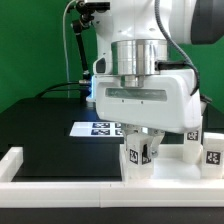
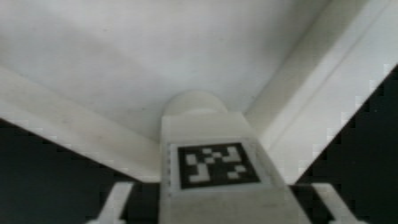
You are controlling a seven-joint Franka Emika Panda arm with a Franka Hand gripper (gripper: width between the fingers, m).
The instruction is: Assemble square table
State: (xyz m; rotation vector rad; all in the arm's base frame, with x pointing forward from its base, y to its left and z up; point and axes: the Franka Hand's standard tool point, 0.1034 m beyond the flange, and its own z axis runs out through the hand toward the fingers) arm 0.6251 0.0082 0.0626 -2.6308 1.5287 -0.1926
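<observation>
Between the fingers of the gripper (image 1: 139, 153), a chunky white leg (image 1: 138, 152) stands upright, black-and-white tag outward; the jaws close against its sides. Just behind the leg lies the white square panel (image 2: 107, 60) with raised rim. Beyond it, the marker board (image 1: 96, 128) rests on the black table (image 1: 40, 125), before a green backdrop (image 1: 30, 45).

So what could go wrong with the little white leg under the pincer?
The pincer sits over the leg; squeezed off-centre, the leg could tip or slip. The leg stands near the panel's raised rim and might catch on it when moved. Other legs stand close by and could get knocked.
</observation>
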